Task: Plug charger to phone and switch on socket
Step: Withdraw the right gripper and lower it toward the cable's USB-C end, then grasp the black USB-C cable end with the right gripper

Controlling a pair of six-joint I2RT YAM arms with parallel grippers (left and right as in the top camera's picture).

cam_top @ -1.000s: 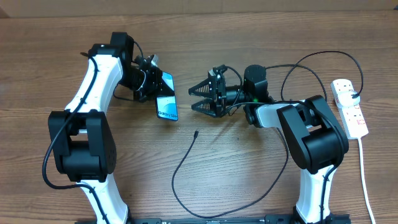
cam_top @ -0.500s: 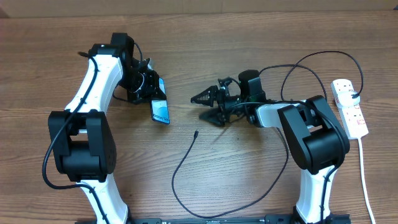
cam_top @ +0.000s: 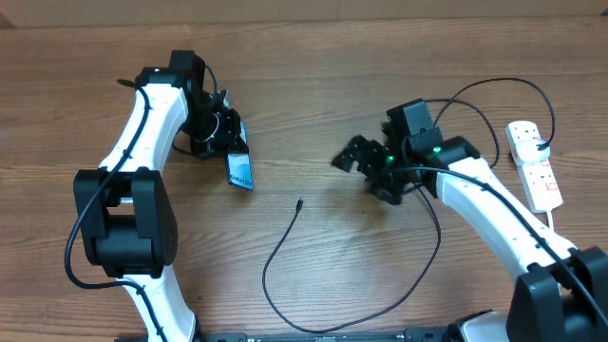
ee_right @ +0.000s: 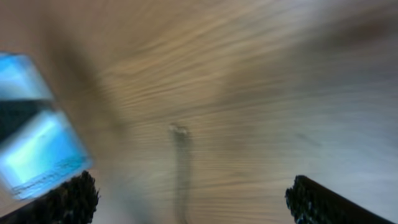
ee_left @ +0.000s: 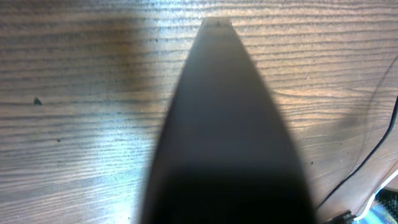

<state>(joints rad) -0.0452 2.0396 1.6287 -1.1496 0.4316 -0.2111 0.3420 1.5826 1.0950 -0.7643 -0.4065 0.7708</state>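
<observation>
The left gripper point(cam_top: 228, 147) is pinching the phone point(cam_top: 240, 172) by its upper end. The phone hangs tilted, its blue screen showing to the overhead camera, and whether its lower end touches the desk point(cam_top: 380, 57) cannot be told. In the left wrist view the phone point(ee_left: 227, 137) is a dark, edge-on wedge filling the middle of the picture over wood grain.

The right gripper point(cam_top: 364, 174), blurred, is near the middle of the desk with its fingers spread wide and nothing between them. In the right wrist view the two fingertips point(ee_right: 71, 199) sit at the bottom corners, far apart, with the phone point(ee_right: 34, 143) at the left edge.

The charger point(cam_top: 299, 203) lies on the desk with its free tip between the two grippers and a little nearer the front edge, touching neither. In the right wrist view the tip point(ee_right: 180, 130) shows as a blurred spot. From the tip the charger loops toward the front edge, then back under the right arm.

The socket point(cam_top: 535, 169) lies at the far right, with a black plug point(cam_top: 541, 144) in it and a white cord point(cam_top: 559, 266) trailing off.
</observation>
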